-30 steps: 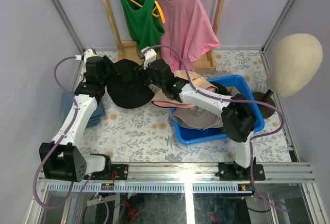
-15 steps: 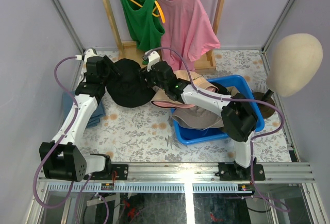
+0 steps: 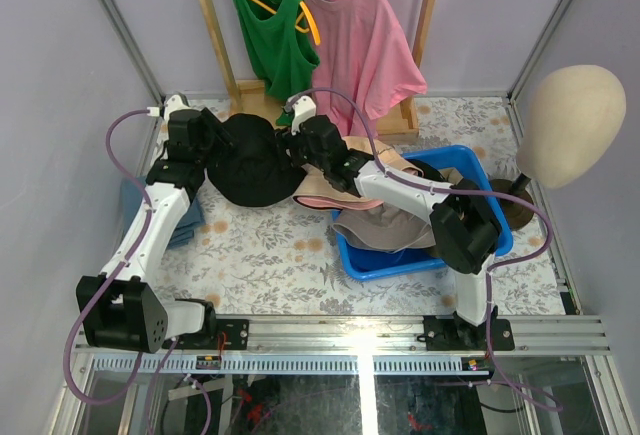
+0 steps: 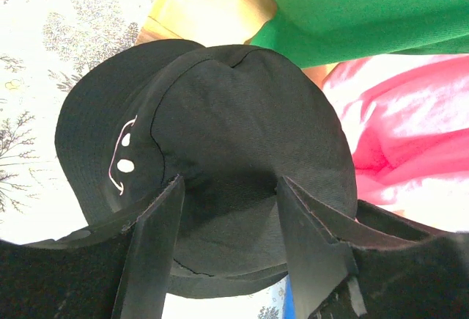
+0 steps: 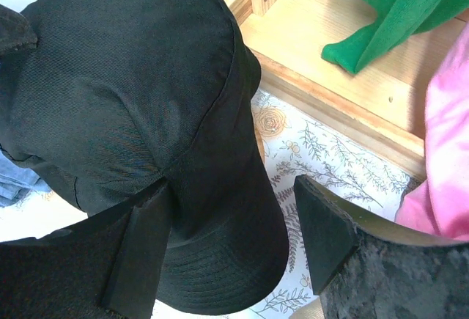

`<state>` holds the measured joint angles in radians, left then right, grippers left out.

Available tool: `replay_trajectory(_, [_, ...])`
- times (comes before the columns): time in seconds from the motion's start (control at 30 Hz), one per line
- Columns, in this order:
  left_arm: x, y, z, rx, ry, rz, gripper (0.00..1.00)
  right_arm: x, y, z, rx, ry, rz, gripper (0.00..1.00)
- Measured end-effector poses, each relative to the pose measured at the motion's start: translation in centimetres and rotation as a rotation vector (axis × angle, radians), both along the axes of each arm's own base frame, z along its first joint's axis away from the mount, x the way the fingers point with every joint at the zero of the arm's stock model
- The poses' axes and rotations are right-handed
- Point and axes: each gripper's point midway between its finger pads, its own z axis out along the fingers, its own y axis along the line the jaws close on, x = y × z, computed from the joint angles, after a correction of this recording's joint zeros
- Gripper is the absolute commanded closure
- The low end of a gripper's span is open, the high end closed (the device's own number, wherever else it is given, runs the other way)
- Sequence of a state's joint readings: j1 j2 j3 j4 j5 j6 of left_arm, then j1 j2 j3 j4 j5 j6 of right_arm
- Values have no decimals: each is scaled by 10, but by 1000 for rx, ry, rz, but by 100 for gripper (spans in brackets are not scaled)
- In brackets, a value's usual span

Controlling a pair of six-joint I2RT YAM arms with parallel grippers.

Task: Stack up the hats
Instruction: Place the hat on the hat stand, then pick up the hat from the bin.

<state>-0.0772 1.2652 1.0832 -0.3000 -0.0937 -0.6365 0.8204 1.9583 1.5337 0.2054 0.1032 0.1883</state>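
Black hat (image 3: 250, 160) lay at the far-left part of the worktop (image 3: 270, 255), just in front of the wooden rack (image 3: 238, 90), with a white mark on its crown. Left end effector (image 4: 229, 187) was pinching the hat's crown from the left-edge side, fabric filling the gap between both fingers. Right end effector (image 5: 233, 185) stood spread over the hat's opposite edge, one finger against the brim, the other clear of it. More hats were heaped in the blue bin (image 3: 480, 170) toward the right edge.

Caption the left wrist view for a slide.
Left claw grips crown of black bucket hat; green shirt, pink shirt behind.
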Motion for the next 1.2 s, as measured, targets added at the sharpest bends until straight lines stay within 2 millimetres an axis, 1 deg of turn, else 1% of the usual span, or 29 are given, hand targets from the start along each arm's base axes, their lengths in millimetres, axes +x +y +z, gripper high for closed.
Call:
replay_trajectory(0.13, [0, 4, 0, 7, 4, 14, 47, 0, -1, -2, -6, 6, -1, 28])
replay_trajectory(0.43, [-4, 22, 0, 35, 21, 85, 43, -1, -10, -9, -42, 31, -15, 28])
replay_trajectory(0.5, [-6, 24, 3, 37, 16, 95, 41, -3, -11, -5, -44, 30, -15, 28])
replay_trajectory(0.6, [-5, 26, 14, 37, -8, 113, 39, -6, -16, 6, -43, 24, -16, 28])
replay_trajectory(0.77, [-1, 27, 39, 26, -65, 123, 38, -10, -24, 29, -31, 0, -28, 27])
replay_trajectory(0.83, [1, 24, 49, 17, -89, 110, 37, -11, -28, 37, -29, -11, -40, 27])
replay_trajectory(0.9, [3, 16, 61, 8, -114, 78, 36, -11, -36, 46, -35, -22, -61, 26])
replay_trajectory(1.0, [11, -6, 80, 7, -150, 0, 36, -12, -50, 61, -48, -45, -103, 24])
replay_trajectory(1.07, [20, -40, 99, 10, -186, -105, 35, -12, -63, 75, -53, -70, -139, 24])
replay_trajectory(1.1, [22, -48, 102, 11, -194, -130, 35, -12, -69, 80, -53, -78, -153, 24])
replay_trajectory(1.2, [28, -93, 110, 23, -202, -260, 34, -10, -99, 90, -67, -85, -218, 24])
